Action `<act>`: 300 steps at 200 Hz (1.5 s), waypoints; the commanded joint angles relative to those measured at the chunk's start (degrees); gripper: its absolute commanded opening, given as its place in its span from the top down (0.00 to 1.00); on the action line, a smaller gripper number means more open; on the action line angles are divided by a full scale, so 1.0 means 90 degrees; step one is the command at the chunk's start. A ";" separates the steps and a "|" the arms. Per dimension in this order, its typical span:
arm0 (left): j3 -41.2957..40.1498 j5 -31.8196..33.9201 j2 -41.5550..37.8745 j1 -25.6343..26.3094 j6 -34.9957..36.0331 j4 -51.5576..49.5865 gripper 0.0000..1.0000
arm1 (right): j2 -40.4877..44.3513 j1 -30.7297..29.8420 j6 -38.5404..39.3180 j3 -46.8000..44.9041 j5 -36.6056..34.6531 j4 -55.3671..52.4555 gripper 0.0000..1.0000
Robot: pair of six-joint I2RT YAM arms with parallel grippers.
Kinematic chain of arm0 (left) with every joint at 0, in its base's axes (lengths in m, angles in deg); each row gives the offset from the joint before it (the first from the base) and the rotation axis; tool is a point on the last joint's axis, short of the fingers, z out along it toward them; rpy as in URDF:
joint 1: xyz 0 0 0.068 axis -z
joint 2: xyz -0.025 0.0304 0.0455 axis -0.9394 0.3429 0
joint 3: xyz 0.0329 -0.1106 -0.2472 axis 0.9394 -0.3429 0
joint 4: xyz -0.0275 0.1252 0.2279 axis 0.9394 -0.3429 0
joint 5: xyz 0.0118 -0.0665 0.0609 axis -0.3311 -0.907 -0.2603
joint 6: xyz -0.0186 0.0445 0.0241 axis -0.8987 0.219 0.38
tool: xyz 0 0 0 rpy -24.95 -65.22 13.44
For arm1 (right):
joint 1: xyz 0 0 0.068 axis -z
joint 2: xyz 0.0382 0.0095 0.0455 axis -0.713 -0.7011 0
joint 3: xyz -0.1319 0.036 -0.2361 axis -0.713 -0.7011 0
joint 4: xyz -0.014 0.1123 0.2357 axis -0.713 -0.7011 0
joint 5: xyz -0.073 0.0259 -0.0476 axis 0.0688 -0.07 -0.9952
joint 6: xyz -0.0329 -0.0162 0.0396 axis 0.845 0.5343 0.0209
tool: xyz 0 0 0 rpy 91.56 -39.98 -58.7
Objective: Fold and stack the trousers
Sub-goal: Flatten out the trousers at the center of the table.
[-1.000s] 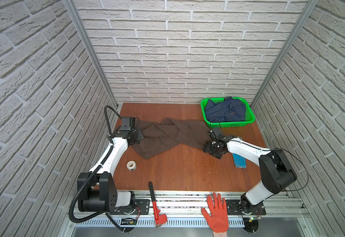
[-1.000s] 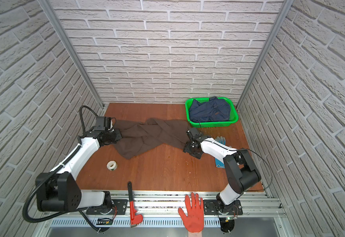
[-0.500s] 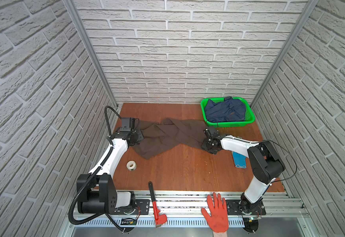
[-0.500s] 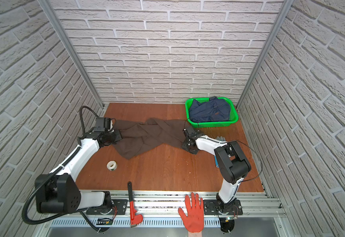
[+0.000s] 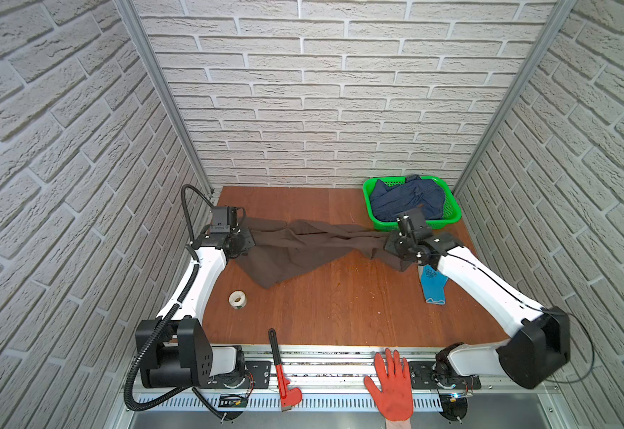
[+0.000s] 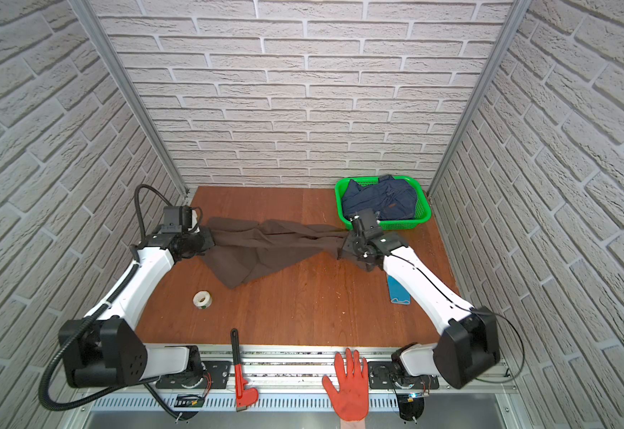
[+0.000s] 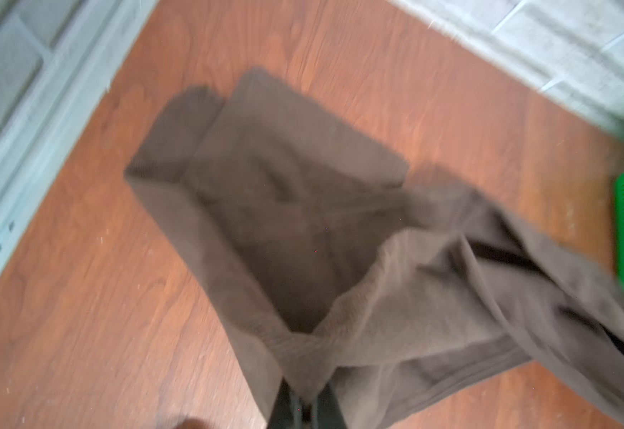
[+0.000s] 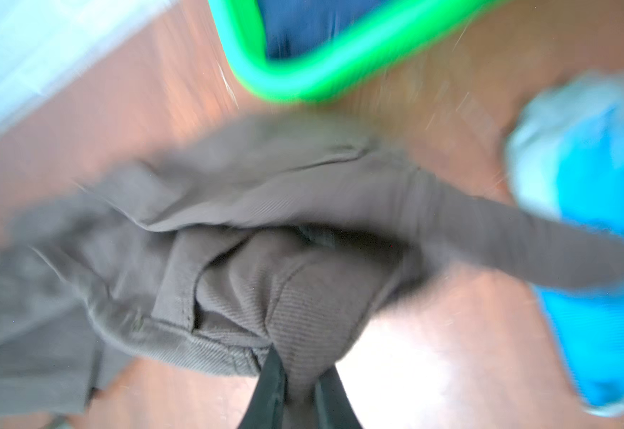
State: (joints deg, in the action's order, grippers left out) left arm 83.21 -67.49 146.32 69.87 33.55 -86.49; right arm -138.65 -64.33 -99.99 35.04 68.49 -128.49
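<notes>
The dark brown trousers point(image 5: 303, 249) lie stretched across the back half of the wooden table in both top views, one broad part sagging toward the front. My left gripper point(image 5: 245, 241) is shut on their left end; in the left wrist view the fabric point(image 7: 303, 223) bunches between its jaws point(image 7: 305, 401). My right gripper point(image 5: 388, 245) is shut on the right end, just in front of the basket. The right wrist view, blurred, shows ribbed cloth point(image 8: 266, 223) pinched between the right gripper point(image 8: 299, 390) jaws.
A green basket point(image 5: 451, 219) with a dark blue denim garment point(image 5: 407, 200) stands at the back right. A blue glove point(image 5: 433, 286) lies under the right arm. A tape roll point(image 5: 237, 299) sits front left. A red wrench point(image 5: 280, 367) and an orange-gloved hand point(image 5: 392, 386) rest on the front rail.
The right gripper has closed on the trousers' right end and shifted slightly back and right, its elbow swinging outward. The left gripper has kept its hold and place.
</notes>
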 commanded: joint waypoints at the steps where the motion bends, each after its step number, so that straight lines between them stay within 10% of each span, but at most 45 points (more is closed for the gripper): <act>1: 0.0833 -0.0011 0.0278 -0.0042 0.0210 0.0051 1.00 | 0.0373 0.0431 0.0487 0.0446 -0.0328 -0.0811 0.95; 102: 0.3881 -0.0009 0.1634 -0.0282 0.0647 -0.0602 1.00 | -0.1181 0.1542 0.0693 0.3832 0.0794 -0.1302 0.94; 159: 0.8692 -0.0417 0.3621 -0.0463 0.0740 -0.1882 1.00 | -0.3651 0.1897 0.0286 0.9685 0.1385 -0.2080 0.95; 183: 1.0000 -0.0581 0.4110 -0.0472 0.0661 -0.2139 1.00 | -0.3425 0.2103 0.0047 0.9505 0.1464 -0.1386 0.95; 300: 0.0779 -0.0306 -0.0060 -0.0250 0.0297 0.0641 1.00 | 0.0518 0.2863 0.1063 0.0723 0.1087 -0.0049 0.94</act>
State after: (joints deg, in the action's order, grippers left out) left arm 96.70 -73.52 154.89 67.90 37.73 -89.31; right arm -142.08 -40.44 -93.43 50.19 81.67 -133.95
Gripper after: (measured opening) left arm 0.057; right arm 0.123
